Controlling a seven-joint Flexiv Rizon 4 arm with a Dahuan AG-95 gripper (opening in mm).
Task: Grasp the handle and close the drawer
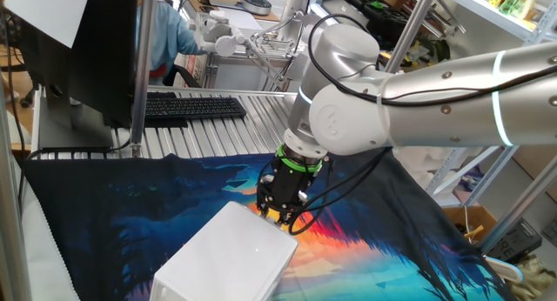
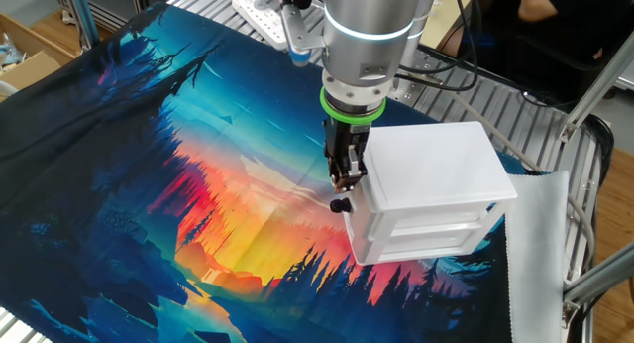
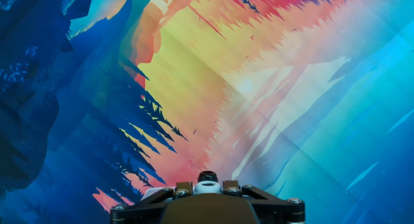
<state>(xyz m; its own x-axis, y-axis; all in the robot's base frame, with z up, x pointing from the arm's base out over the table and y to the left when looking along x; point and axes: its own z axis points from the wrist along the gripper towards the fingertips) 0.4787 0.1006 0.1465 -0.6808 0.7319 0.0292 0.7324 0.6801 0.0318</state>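
- Drawer (image 2: 428, 230): thin, light plastic, we judge; grasp its front handle gently.
- Tool (image 2: 342, 199) beside the cabinet (image 2: 436, 160); we cannot tell its grip.

No readable text, label, brand, number or sign anywhere.

**Colours on the bench**

The cloth (image 2: 198, 174) shows a sunset forest print: deep blue edges, dark pine silhouettes, red, orange and yellow centre; the cabinet (image 2: 436, 170) is plain white; the arm (image 1: 435, 83) silver with a green ring (image 2: 352, 111); the keyboard (image 1: 191, 107) black.
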